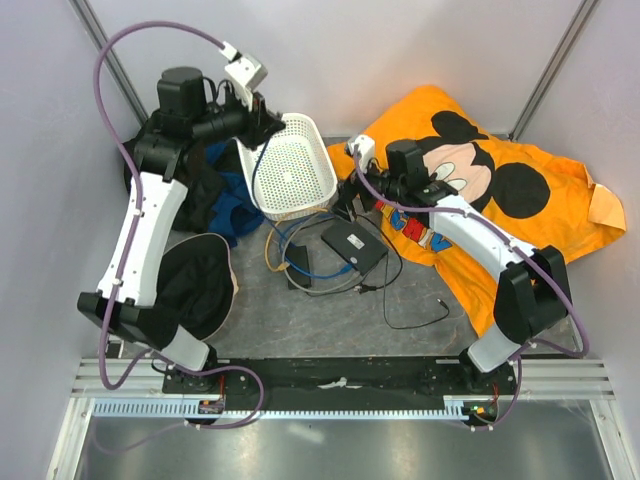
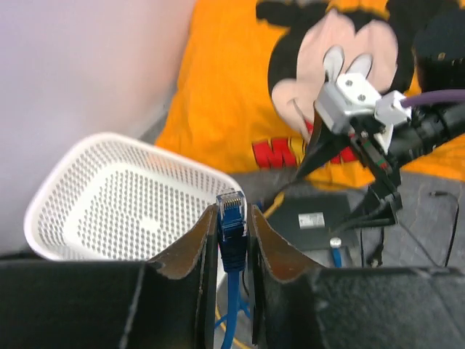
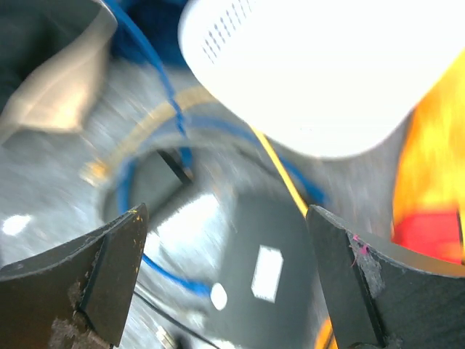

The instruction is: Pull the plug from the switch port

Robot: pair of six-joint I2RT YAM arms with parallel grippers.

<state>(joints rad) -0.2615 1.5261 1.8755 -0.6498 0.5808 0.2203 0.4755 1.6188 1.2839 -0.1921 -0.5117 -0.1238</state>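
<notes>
Currently my left hand (image 2: 232, 231) is clamped on the blue network plug (image 2: 231, 207), which is clear of the switch box (image 1: 353, 246) and raised beside the white basket (image 1: 290, 165). My right hand (image 3: 225, 214) hangs directly over that box, fingers wide apart, gripping nothing. The box lies flat on the desk (image 1: 330, 320), white label (image 3: 267, 273) upward, between the basket and the orange Mickey Mouse cloth (image 1: 500, 200). The switch port in its edge is too blurred to inspect.

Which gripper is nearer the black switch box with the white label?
Right. The right gripper hovers open over the switch box. The left gripper is farther off, by the white basket, holding the blue plug clear of the box.
</notes>
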